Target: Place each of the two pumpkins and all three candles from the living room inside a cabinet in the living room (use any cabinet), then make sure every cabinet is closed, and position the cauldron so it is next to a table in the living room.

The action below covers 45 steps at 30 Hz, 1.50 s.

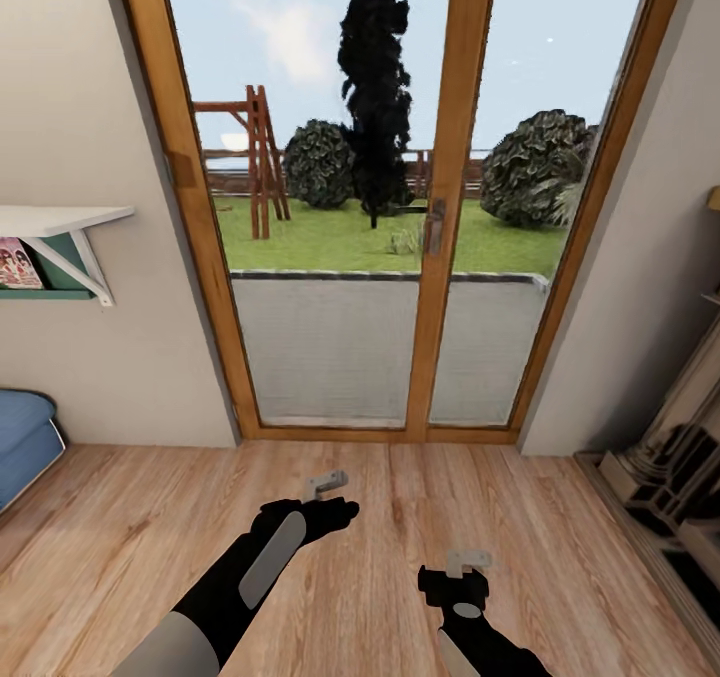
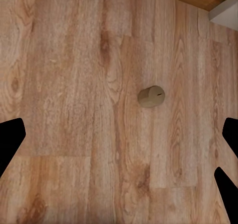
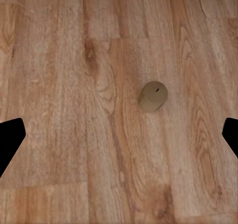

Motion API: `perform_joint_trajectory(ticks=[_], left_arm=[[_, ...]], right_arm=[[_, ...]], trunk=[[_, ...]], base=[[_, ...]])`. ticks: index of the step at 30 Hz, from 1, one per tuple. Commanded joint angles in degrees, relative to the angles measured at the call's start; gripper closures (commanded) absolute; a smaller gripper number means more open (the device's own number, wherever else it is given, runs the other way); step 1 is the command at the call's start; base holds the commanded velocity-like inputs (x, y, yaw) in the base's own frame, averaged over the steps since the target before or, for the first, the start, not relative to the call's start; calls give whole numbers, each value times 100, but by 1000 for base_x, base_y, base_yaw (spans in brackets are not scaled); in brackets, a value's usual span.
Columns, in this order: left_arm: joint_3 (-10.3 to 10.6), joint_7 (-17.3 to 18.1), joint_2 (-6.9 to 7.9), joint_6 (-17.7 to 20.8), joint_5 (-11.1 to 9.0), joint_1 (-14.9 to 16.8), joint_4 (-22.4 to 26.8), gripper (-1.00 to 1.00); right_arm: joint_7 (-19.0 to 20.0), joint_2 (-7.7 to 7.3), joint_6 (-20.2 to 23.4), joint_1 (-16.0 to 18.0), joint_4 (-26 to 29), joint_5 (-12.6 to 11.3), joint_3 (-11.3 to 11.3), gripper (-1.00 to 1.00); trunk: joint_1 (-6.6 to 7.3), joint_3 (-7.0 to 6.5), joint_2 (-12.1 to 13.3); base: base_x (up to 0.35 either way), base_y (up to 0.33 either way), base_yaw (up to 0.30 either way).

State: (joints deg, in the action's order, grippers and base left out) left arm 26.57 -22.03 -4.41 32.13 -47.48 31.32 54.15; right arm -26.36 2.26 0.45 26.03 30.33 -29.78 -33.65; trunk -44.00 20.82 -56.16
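Where the wooden floor (image 2: pixel 74 85) is seen in both wrist views, a small beige-brown cylinder (image 2: pixel 151 96) is found standing on it, with a short dark mark on its flat top; it may be one of the candles, but this cannot be told for certain. In the left wrist view it is placed between the two dark fingertips (image 2: pixel 10 139) at the picture's edges, well apart from both, and nothing is touched by them. In the right wrist view the same kind of cylinder (image 3: pixel 152 96) is seen between the dark fingertips (image 3: pixel 11 137) of that arm, again well apart from them.

The jaws of both claws are spread wide and nothing is held.

In the head view the left gripper (image 1: pixel 327 485) and the right gripper (image 1: pixel 468 563) are held above the floor planks (image 1: pixel 120 517), near each other. Behind them a glass door with a wooden frame (image 1: pixel 437 227) is seen, with a lawn and bushes outside. A white wall shelf (image 1: pixel 60 222) and a blue cushion (image 1: pixel 25 442) are on the left, and pale furniture (image 1: pixel 670 467) is on the right.
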Motion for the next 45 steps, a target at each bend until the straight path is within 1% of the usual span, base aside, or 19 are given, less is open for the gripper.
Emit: perform_joint_trajectory(ticks=[1,11,21,31,36,45], left_arm=[[14,-56,2,5,-60,5,8,-100],[0,-55,3,5,-67,5,9,-100],[-7,-55,3,10,-68,3,8,-100],[-18,-55,7,11,-68,5,8,-100],[-20,-55,10,5,-68,5,15,-100],[-17,-99,29,4,-65,5,-34,-100]], right_arm=[[-47,-6,5,7,7,-46,-45,-100],[-45,-4,7,7,0,-54,-45,-100],[-45,-5,7,5,2,-54,-45,-100],[-45,-5,8,7,-1,-54,-45,-100],[-45,-6,8,7,-1,-54,-45,-100],[-45,-11,0,7,4,-51,-45,-100]], trunk=[[-1,8,-5],[-1,9,-5],[-1,9,-5],[-1,9,-5],[-1,9,-5],[-1,9,-5]], base=[[40,4,23],[152,-14,5],[234,-136,0],[206,-211,27],[71,-75,107],[7,-8,19]])
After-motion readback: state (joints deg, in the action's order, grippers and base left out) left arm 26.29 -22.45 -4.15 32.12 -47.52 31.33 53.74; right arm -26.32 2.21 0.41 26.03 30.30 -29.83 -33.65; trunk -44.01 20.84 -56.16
